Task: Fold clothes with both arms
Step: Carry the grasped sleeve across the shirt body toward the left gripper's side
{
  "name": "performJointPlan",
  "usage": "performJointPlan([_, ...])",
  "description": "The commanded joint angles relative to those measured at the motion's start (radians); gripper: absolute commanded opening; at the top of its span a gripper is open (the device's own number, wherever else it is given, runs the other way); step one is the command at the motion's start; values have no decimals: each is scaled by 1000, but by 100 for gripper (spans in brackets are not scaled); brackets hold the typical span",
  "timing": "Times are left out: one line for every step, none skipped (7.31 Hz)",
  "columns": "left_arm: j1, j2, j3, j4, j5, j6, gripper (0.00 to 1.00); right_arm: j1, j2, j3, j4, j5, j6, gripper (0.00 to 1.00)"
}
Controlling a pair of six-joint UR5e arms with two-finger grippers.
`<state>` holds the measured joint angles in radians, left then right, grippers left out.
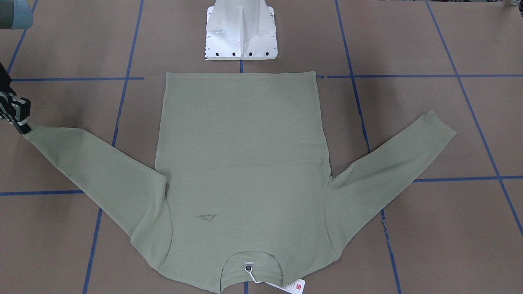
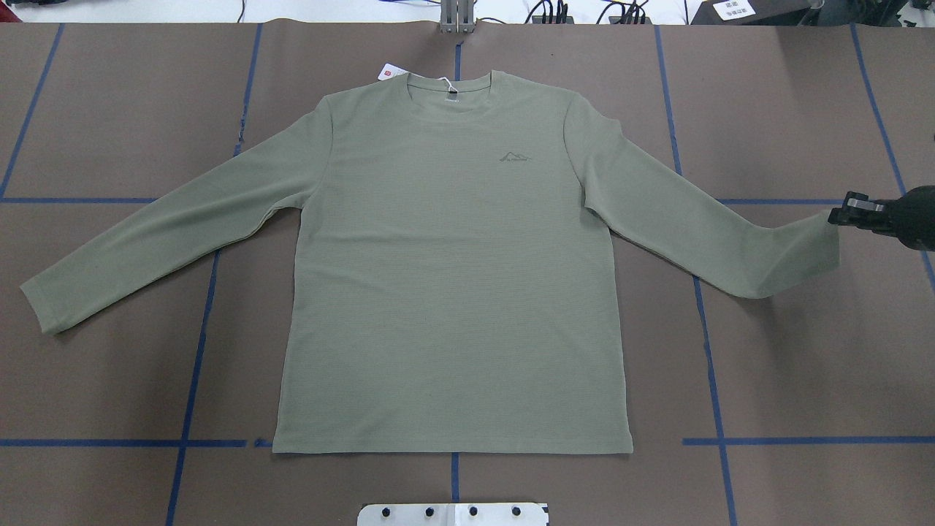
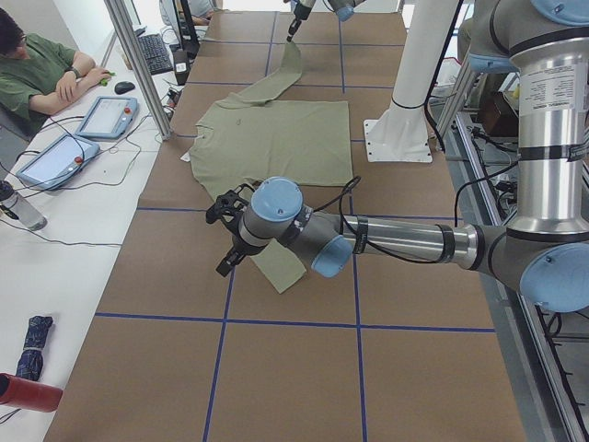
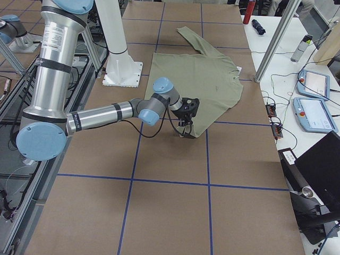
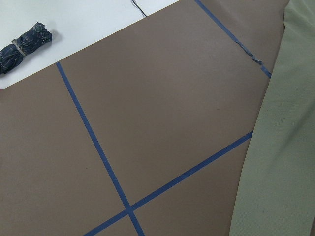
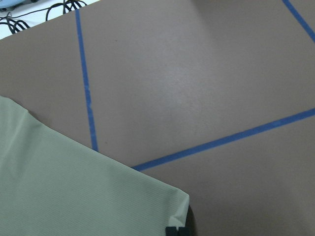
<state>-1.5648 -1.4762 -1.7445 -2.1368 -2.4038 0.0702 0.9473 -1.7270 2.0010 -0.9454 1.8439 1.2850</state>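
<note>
A brown, blue-taped worktop (image 2: 109,109) carries a sage-green long-sleeved shirt (image 2: 453,277). It lies flat and face up, hem toward the robot's base and both sleeves spread wide, with no fold made yet.

The right arm (image 4: 101,114) reaches to the right-hand sleeve (image 2: 701,219). Its right end effector (image 2: 836,216) is clenched on a corner of the cuff, which appears raised well off the paper.

The left arm (image 3: 405,241) stretches over the left-hand sleeve (image 2: 146,241). The left end effector (image 3: 225,262) appears to hang above that cuff. Whether it is released or clenched cannot be told from the one side view that catches it.

Several risks can be judged from this layout:
- A pinch on so little fabric could slip as the sleeve is drawn inward, dropping it short of the body.
- Pulling from one side, with the other cuff unheld, could drag the whole garment askew and wrinkle the smooth torso.
- The white hang tag (image 2: 389,71), lying just beyond the collar, could get trapped inside a fold.
</note>
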Motion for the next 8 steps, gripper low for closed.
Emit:
performJointPlan([0,-1,-1,0,0,-1,100,-5,329,24,-416,-38,65,0])
performJointPlan([0,-1,-3,0,0,-1,100,-62,542,10,-686,-119,91,0])
performJointPlan([0,-1,-1,0,-8,-3,100,-111,751,-87,-851,-191,181,0])
performJointPlan([0,-1,0,0,-27,-3,100,-139,899,-216,-863,-225,259,0])
performJointPlan([-1,1,-1,0,-28,-3,100,-154,1044,-358,-868,-298,308,0])
performJointPlan([-1,1,-1,0,-28,-3,100,-183,1219,-565,-865,-357,359,0])
performJointPlan([-1,1,-1,0,-29,-3,100,-223,1380,-781,-854,-411,420,0])
performJointPlan([-1,-1,5,0,-28,-3,100,-276,1461,-895,-790,-478,444,0])
